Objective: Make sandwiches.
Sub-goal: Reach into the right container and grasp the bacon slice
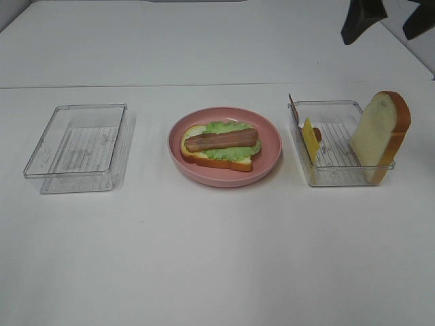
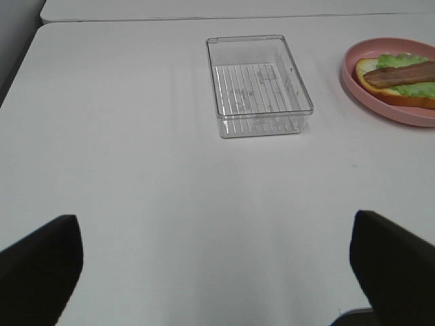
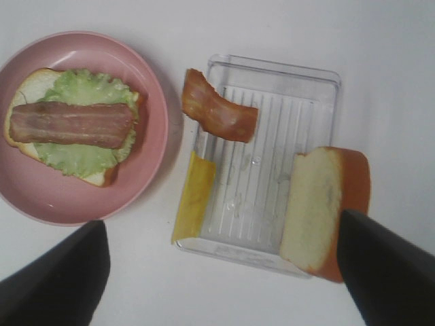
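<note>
The part-built sandwich [image 1: 221,145] lies on the pink plate [image 1: 270,136]: a bread slice, green lettuce and one bacon strip on top. It also shows in the right wrist view [image 3: 71,125] and the left wrist view [image 2: 399,80]. A second bread slice [image 1: 379,132] stands upright against the right tray's wall [image 3: 319,210]. A yellow cheese slice [image 3: 193,195] and a bacon strip [image 3: 217,112] lean on that tray's other wall. My right gripper [image 1: 387,19] is open, high above the right tray. My left gripper [image 2: 217,265] is open over bare table.
An empty clear tray [image 1: 78,146] stands left of the plate, also in the left wrist view [image 2: 258,85]. The right clear tray [image 1: 333,107] holds the loose pieces. A table seam runs across the back.
</note>
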### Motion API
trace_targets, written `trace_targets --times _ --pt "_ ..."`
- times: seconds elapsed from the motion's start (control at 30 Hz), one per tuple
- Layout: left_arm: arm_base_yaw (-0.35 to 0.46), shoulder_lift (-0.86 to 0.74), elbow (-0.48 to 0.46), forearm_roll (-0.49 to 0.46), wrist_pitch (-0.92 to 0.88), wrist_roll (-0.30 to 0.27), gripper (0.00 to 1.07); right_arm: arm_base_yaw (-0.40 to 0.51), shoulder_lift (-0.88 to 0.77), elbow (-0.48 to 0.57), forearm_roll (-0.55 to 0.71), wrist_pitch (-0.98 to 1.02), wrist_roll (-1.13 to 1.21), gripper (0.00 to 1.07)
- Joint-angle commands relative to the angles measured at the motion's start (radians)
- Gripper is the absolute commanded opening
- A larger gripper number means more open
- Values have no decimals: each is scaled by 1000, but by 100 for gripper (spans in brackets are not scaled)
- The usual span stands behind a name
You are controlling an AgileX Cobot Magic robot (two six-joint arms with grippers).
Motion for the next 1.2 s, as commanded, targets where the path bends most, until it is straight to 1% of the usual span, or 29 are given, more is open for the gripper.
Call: trace_targets --times 0.03,0.07,0.1,0.17,0.2,0.23,0.27,0.33,0.4,0.5,0.53,0.6,0.67,0.77,0.83,0.97,1.2 --pt "1 -15 1 -1 -4 1 100 44 57 -66 -31 12 17 87" --pt "1 -15 1 -1 -4 1 100 44 57 -66 -31 12 17 87" --pt "1 -15 1 -1 -4 1 100 66 94 -102 -32 19 20 87" --pt "1 -15 1 -1 -4 1 100 71 113 -117 -31 24 21 87" --pt "1 -15 1 -1 -4 1 100 77 151 -151 -33 31 29 87" --pt "1 -15 1 -1 -4 1 100 77 151 -151 -33 31 29 87" --pt "1 -15 1 -1 -4 1 100 77 190 -183 -32 37 36 87" --pt "1 -15 1 -1 -4 1 100 77 206 -198 -34 41 36 87" --pt "1 -15 1 -1 -4 1 100 76 277 -249 -48 47 37 87" --pt "1 -15 1 -1 -4 1 100 76 290 -257 -49 46 37 87" --pt "1 -15 1 -1 -4 1 100 76 327 -278 -49 46 38 87" --pt "1 -15 1 -1 -4 1 100 76 340 -287 -50 46 38 87" --pt "1 -15 1 -1 -4 1 100 74 405 -316 -54 45 48 87" --pt "1 -15 1 -1 -4 1 100 74 419 -321 -59 43 52 87" --pt "1 -15 1 -1 -4 1 100 74 471 -342 -77 40 60 87" --pt "1 -15 1 -1 -4 1 100 74 513 -358 -77 40 60 87" --pt "1 -15 1 -1 -4 1 100 74 571 -374 -37 -10 66 87"
